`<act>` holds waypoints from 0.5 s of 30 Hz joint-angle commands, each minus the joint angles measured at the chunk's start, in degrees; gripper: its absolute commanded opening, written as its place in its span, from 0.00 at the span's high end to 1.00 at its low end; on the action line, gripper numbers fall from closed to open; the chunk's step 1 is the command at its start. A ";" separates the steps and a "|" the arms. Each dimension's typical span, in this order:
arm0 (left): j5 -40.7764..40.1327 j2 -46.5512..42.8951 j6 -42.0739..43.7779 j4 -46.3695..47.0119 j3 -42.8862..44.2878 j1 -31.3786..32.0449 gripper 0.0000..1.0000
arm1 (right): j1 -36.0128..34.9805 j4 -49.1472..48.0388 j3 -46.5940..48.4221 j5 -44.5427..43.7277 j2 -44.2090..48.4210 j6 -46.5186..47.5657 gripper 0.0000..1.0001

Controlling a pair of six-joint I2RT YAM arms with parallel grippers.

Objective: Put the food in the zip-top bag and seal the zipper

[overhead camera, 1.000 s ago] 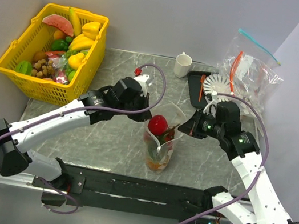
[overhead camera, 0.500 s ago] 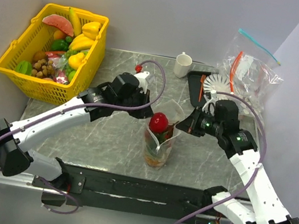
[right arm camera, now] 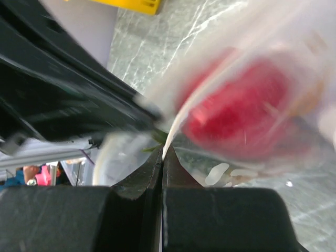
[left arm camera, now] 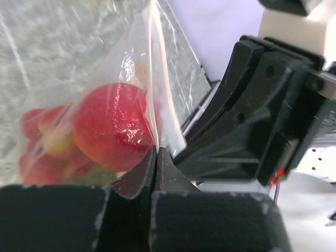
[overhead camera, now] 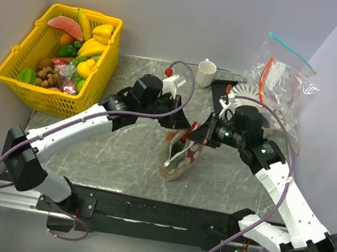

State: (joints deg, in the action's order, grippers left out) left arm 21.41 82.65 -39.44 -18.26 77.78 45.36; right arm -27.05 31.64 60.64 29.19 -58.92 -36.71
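Left tool (left arm camera: 156,153) clenched on the narrow whitish zipper strip (left arm camera: 151,73) of the clear polka-dot soft-plastic bag (overhead camera: 172,163). The bag hangs just below both tools, round red toy apple (left arm camera: 113,126) inside. Right tool (right arm camera: 161,159) clenched on the same strip. Judgement: keep the strip taut and press outward along it. Bag's long axis is tilted upright, mouth up at the tools, base toward the grey marbled table (overhead camera: 118,150).

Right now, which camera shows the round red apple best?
Left wrist camera: the round red apple looks big and sharp through the clear plastic bag. Right wrist shows a red blur; the top view mostly hides it.
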 commanded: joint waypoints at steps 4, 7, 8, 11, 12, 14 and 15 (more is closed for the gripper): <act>5.14 4.97 -2.66 7.37 -3.08 1.22 0.99 | -2.75 -7.83 -3.60 0.17 -2.87 -2.58 1.00; 2.51 3.31 -0.29 5.17 -1.67 1.31 0.96 | -2.75 -5.72 -2.55 -2.73 -1.29 -1.53 1.00; 1.02 2.61 0.32 4.99 -1.49 1.31 0.94 | -2.75 -5.36 -2.29 -3.26 -0.85 -1.26 1.00; 0.04 1.63 1.73 2.89 0.26 1.31 0.92 | -2.75 -4.57 -2.46 -3.97 0.29 -1.35 1.00; 0.21 1.90 1.91 2.36 1.14 1.22 0.93 | -2.75 -4.74 -2.72 -3.79 1.08 -1.78 1.00; 0.74 2.42 2.35 1.56 1.50 1.22 0.97 | -2.75 -5.18 -4.30 -3.96 1.96 -2.14 0.98; 1.61 2.51 2.26 1.82 1.15 1.22 0.98 | -2.83 -5.36 -4.83 -3.97 3.01 -2.49 0.96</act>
State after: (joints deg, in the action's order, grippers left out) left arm 21.61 87.02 -39.13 -17.32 75.99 46.11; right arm -29.50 29.63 56.14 26.00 -59.66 -38.33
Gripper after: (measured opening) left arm 0.039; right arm 0.014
